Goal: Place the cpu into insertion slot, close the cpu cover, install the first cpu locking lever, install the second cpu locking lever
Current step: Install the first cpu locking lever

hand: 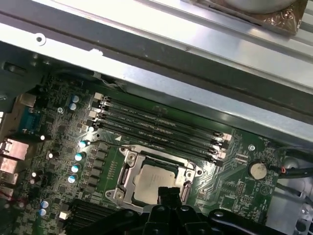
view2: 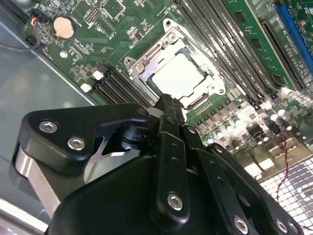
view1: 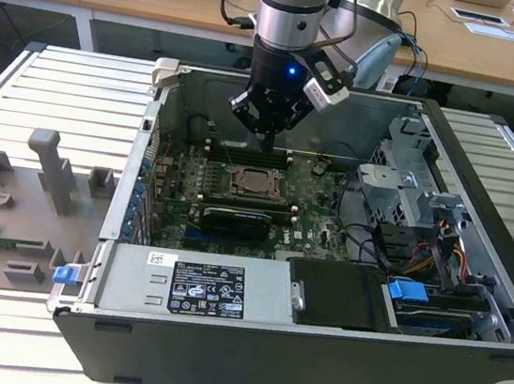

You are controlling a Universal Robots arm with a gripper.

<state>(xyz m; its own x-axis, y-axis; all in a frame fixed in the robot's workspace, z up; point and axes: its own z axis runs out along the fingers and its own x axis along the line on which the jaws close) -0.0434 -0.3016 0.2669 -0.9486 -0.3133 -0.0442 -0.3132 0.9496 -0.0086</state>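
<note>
The cpu, a pale silvery square, lies flat in the insertion slot on the green motherboard. The cpu cover, a silvery frame, lies down around the chip. A thin wire lever runs along the socket's side nearest the memory slots. My gripper hangs just above the socket's edge, over the memory slots. Its fingers are shut together and hold nothing.
Long black memory slots run beside the socket. A long black card, the power supply and a drive cage crowd the open case. A coin battery sits nearby. Grey fixtures lie at the exterior view's left.
</note>
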